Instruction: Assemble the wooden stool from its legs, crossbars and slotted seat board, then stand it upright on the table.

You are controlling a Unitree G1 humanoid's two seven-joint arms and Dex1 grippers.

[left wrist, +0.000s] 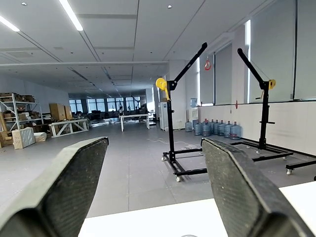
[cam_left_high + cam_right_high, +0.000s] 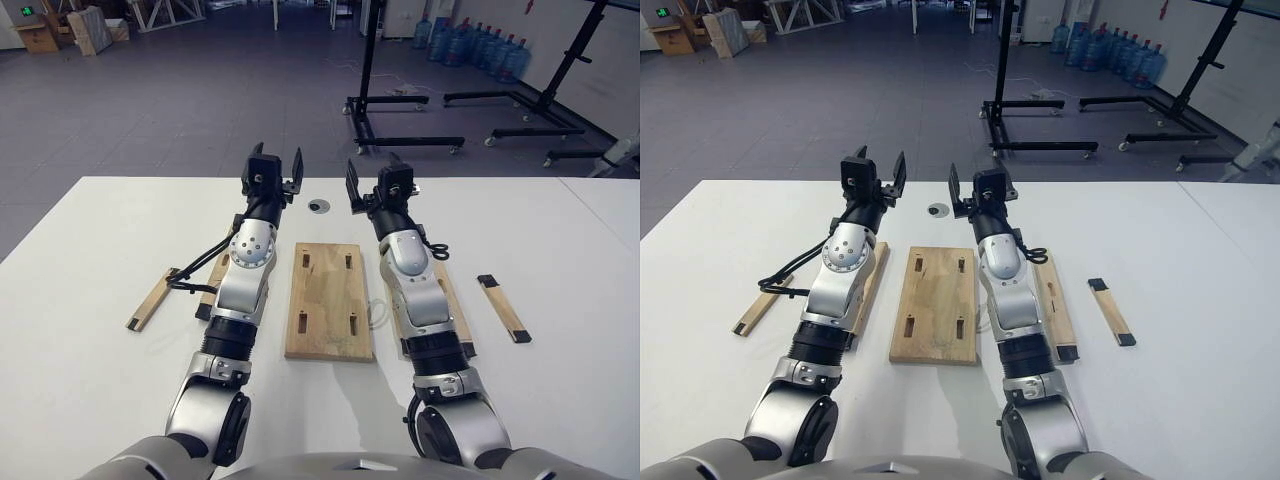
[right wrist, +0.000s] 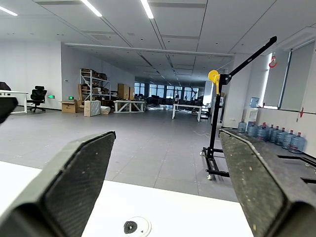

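Seat board point(image 2: 329, 300), slots upward, is laid flat on the white surface point(image 2: 90, 390), nothing fitted into it. A left slat point(image 2: 152, 298) and a right slat point(image 2: 502, 307) are seen well out to either side of it. Left hand point(image 2: 276, 168) and right hand point(image 2: 372, 178) are held wide and empty beyond its far end. Assembly is judged not yet begun; a slat must first be grasped.

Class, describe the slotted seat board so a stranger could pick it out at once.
Start at the white table. In its middle, between the left arm and right arm, lies the seat board. It is the widest piece of wood and has four small slots, unlike the narrow dark-tipped sticks beside it.
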